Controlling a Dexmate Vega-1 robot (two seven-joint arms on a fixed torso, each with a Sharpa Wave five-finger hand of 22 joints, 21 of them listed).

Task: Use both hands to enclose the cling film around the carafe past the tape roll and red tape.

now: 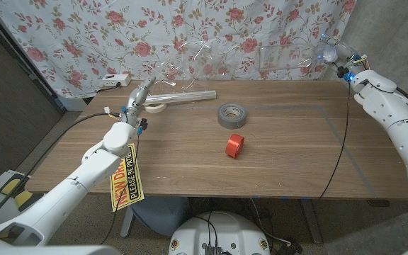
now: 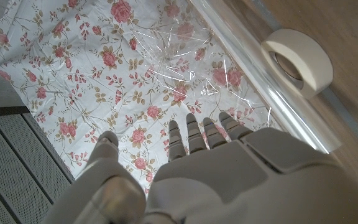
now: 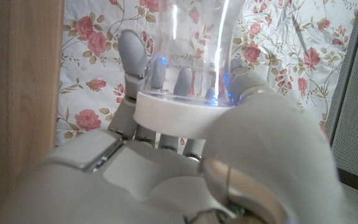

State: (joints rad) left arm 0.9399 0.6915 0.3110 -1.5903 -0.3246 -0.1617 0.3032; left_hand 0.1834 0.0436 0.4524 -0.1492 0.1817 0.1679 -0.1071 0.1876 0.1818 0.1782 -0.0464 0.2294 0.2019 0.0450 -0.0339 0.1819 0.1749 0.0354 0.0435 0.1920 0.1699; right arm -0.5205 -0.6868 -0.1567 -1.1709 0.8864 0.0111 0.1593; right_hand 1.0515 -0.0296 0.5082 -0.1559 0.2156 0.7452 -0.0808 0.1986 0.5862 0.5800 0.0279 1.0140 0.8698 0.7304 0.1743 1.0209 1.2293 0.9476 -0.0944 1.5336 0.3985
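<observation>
One wooden table, floral backdrop cloth, grey walls

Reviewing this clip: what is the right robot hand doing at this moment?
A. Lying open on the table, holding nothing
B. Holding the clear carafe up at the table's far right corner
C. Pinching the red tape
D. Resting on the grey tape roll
B: the right wrist view shows the right robot hand wrapped around the clear carafe, and the head view places it at the far right corner, apart from the tapes.
</observation>
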